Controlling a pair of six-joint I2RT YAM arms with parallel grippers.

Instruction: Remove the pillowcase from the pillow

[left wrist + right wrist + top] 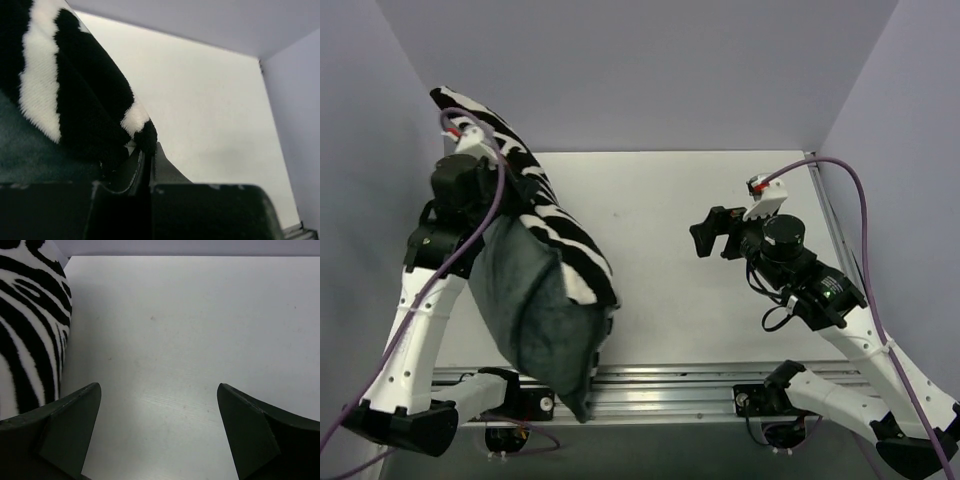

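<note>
The pillowcase stands tilted on the left of the table, zebra-striped face up and to the right, grey-green face toward the near edge. Its lower corner hangs over the front rail. My left gripper is shut on a black-and-white edge of the pillowcase, with fabric pinched between the fingertips. The pillow is hidden inside the cover. My right gripper hovers open over bare table to the right, well apart from the zebra fabric, with nothing between its fingers.
Grey walls close in the table on the left, back and right. A metal rail runs along the near edge between the arm bases. Purple cables loop off both wrists.
</note>
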